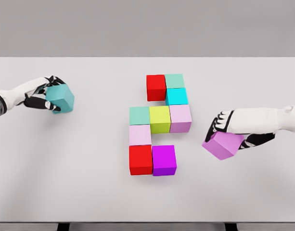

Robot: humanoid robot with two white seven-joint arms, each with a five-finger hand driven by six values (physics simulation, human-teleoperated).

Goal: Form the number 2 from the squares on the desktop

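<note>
On a white tabletop (89,192), nine coloured cubes form a partial 2 (159,122); its bottom row ends at the magenta cube (164,160), with the space to its right open. The right robot hand (229,132) grips a violet cube (223,145) tilted, near that gap and just to its right; the left robot hand (44,94) clasps a teal cube (60,98) well away at far left.

Matt, smooth blocks (160,119) in solid colours sit on a pale grey table (80,163) with an even, unpolished finish. The teal block (60,98) and the violet block (222,144) show the same flat, plastic-like faces. The left hand (41,94) and right hand (238,126) wear smooth white shells over black joints, lightly satin.
</note>
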